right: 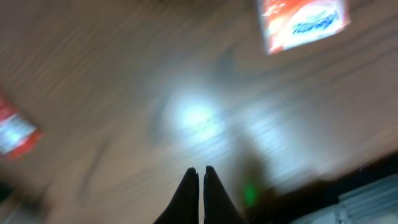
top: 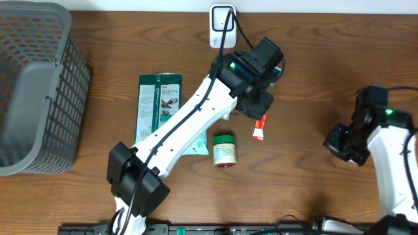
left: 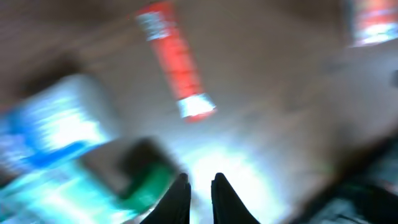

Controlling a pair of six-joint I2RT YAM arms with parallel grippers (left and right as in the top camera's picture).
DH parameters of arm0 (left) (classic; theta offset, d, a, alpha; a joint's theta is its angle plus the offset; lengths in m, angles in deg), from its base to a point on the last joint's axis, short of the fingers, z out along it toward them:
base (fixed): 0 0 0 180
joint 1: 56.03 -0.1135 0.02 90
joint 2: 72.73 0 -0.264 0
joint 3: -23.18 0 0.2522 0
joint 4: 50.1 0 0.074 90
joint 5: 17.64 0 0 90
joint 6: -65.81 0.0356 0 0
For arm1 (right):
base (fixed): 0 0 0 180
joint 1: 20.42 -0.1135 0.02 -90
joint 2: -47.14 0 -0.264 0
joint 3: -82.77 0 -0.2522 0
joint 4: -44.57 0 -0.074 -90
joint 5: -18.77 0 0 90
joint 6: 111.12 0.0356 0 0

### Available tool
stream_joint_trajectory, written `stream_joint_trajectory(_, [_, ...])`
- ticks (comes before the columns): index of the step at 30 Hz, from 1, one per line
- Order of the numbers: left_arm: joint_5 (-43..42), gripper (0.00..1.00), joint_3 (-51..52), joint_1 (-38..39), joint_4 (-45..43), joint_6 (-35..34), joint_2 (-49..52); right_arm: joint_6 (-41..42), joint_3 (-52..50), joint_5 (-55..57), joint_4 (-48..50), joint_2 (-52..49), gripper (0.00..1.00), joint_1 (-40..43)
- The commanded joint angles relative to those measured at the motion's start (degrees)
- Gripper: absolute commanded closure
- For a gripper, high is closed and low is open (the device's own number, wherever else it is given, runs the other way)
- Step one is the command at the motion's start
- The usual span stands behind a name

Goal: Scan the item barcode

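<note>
The red tube is laid on the table, up and to the right of a green-lidded jar. The left gripper is held just above the tube's upper end in the overhead view. In the blurred wrist view the tube is seen ahead of the fingers, apart from them. The jaws are drawn almost together, with nothing between. The right gripper is kept well off to the right, pressed together on nothing.
</note>
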Motion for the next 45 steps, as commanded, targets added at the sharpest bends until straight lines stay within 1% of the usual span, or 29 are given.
stream_joint_trajectory(1, [15.6, 0.87, 0.2, -0.6, 1.8, 2.4, 0.4, 5.8, -5.5, 12.6, 6.3, 0.4, 0.97, 0.4])
stream_joint_trajectory(2, [16.6, 0.87, 0.2, -1.0, 2.3, 2.4, 0.4, 6.2, -7.2, 13.6, 9.2, 0.4, 0.96, 0.4])
stream_joint_trajectory(5, [17.0, 0.87, 0.2, -3.2, 3.2, 2.4, 0.4, 9.0, -12.2, 17.0, 17.0, 0.3, 0.99, 0.5])
stream_joint_trajectory(9, [17.0, 0.87, 0.2, -8.2, 4.4, 2.2, 0.4, 15.8, -16.6, 23.6, 20.9, 0.3, 0.99, 1.3])
stream_joint_trajectory(10, [17.0, 0.87, 0.2, -9.6, 4.7, 2.2, 0.4, 16.5, -17.2, 25.7, 21.4, 0.3, 0.97, 1.7])
stream_joint_trajectory(14, [15.2, 0.87, 0.2, -15.4, 4.8, 2.2, 0.4, 18.2, -18.6, 33.9, 24.4, 0.3, 0.79, 3.3])
stream_joint_trajectory(16, [13.9, 0.87, 0.2, -18.3, 4.8, 2.2, 0.4, 18.2, -19.1, 34.6, 27.1, 0.3, 0.77, 4.4])
stream_joint_trajectory(17, [13.6, 0.87, 0.2, -19.7, 4.8, 2.2, 0.4, 18.2, -19.3, 34.4, 28.5, 0.3, 0.77, 4.9])
stream_joint_trajectory(19, [12.4, 0.87, 0.2, -22.6, 4.8, 2.2, 0.4, 18.1, -19.3, 32.8, 30.5, 0.3, 0.84, 5.7])
stream_joint_trajectory(21, [10.9, 0.87, 0.2, -25.1, 4.9, 2.2, 0.3, 16.7, -19.2, 31.3, 30.8, 0.4, 0.82, 5.8])
stream_joint_trajectory(23, [9.9, 0.87, 0.2, -27.4, 4.9, 2.2, 0.3, 16.4, -19.2, 28.8, 30.8, 0.4, 0.96, 5.7])
stream_joint_trajectory(24, [9.4, 0.87, 0.2, -28.5, 4.8, 2.2, 0.3, 16.0, -19.1, 26.6, 30.8, 0.6, 0.99, 5.7])
stream_joint_trajectory(27, [5.8, 0.86, 0.2, -31.3, 4.3, 2.2, 0.3, 7.9, -19.1, 13.0, 31.3, 0.7, 0.99, 5.6])
stream_joint_trajectory(29, [3.0, 0.87, 0.2, -32.5, 4.2, 2.2, 0.3, 5.8, -19.3, 8.2, 31.2, 0.6, 0.99, 5.5])
stream_joint_trajectory(33, [1.3, 0.85, 0.2, -33.2, 4.2, 2.2, 0.3, 5.9, -20.8, 9.8, 32.6, -0.5, 0.99, 5.5])
stream_joint_trajectory(38, [1.3, 0.83, 0.2, -33.2, 4.2, 2.2, 0.3, 5.9, -24.1, 11.9, 39.8, -3.5, 0.99, 5.5])
stream_joint_trajectory(41, [1.4, 0.83, 0.2, -33.2, 4.2, 2.5, 0.3, 5.9, -24.0, 19.1, 41.1, -3.9, 0.99, 5.5])
stream_joint_trajectory(43, [1.3, 0.83, 0.2, -33.3, 4.2, 2.7, 0.3, 5.9, -23.4, 27.2, 40.8, -3.9, 0.99, 5.6])
stream_joint_trajectory(45, [1.3, 0.83, 0.2, -33.3, 4.2, 2.8, 0.3, 5.8, -22.3, 29.3, 40.7, -3.8, 0.99, 5.5])
